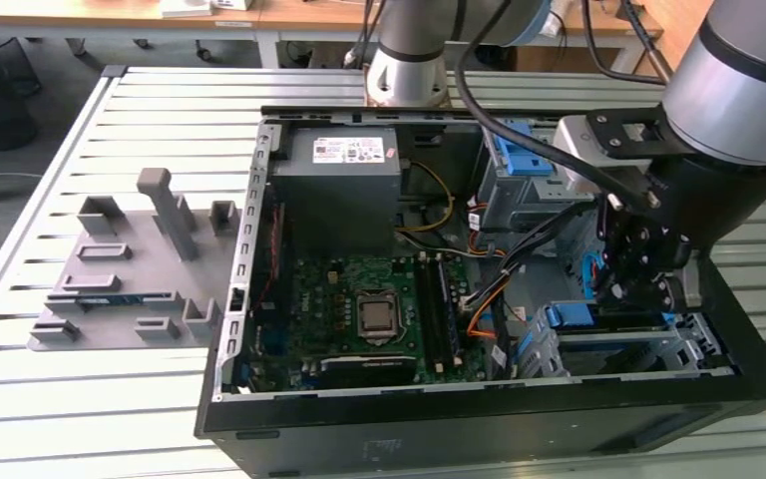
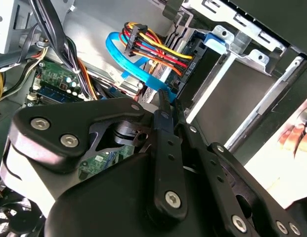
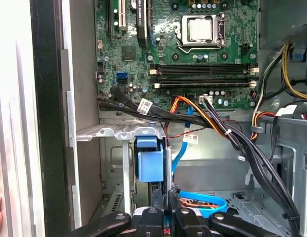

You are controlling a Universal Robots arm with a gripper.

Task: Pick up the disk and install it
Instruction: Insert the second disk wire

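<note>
The disk (image 1: 582, 316) stands on edge in the metal drive bay at the front corner of the open computer case (image 1: 243, 299), on the exterior view's right. Its blue plastic frame (image 3: 150, 165) shows in the first wrist view, seated between the bay's rails. My gripper (image 1: 649, 294) reaches down into that corner from the arm on the right. In both wrist views its black fingers (image 2: 165, 116) lie close together, shut, with the gripper (image 3: 165, 210) right behind the disk's blue frame. I cannot tell whether the tips touch the frame.
The green motherboard (image 1: 370, 309) and a grey power supply box (image 1: 343, 170) fill the case. Bundled cables (image 3: 193, 116) and a blue flat cable (image 3: 202, 202) run close to the bay. A grey parts fixture (image 1: 124, 269) lies on the slatted table. A person's hand (image 2: 296, 133) is nearby.
</note>
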